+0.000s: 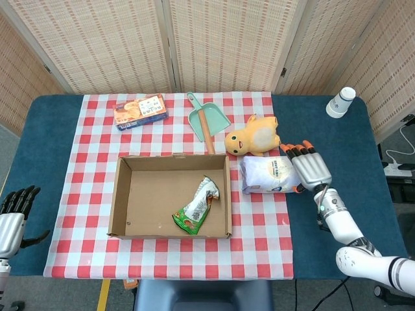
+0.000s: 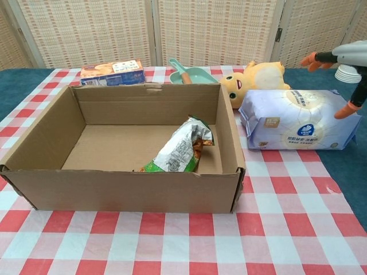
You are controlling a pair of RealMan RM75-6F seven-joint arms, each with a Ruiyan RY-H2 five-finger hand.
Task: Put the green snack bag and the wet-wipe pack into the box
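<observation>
Covering the table: a red-and-white checked cloth lies over the middle of a dark blue table top, with blue left bare at both ends.
Room: woven reed screen panels stand behind the table; a white power strip with cable lies on the floor at the far right in the head view.
Box: an open cardboard box sits on the cloth near the front edge, flaps up.
Green snack bag: the green snack bag lies inside the box, toward its right wall, tilted with its crumpled top pointing to the back.
Wet-wipe pack: the wet-wipe pack lies flat on the cloth just to the right of the box, outside it, in front of the yellow plush toy.
Right hand: the right hand is at the right end of the pack with fingers spread and extended, holding nothing; the chest view shows one fingertip by the pack's top edge, though I cannot tell if it touches.
Left hand: the left hand hangs off the table's left front corner, fingers loosely apart, empty.
Other items: a snack carton and a green dustpan lie at the back of the cloth; a stack of paper cups stands on the blue top at back right.
</observation>
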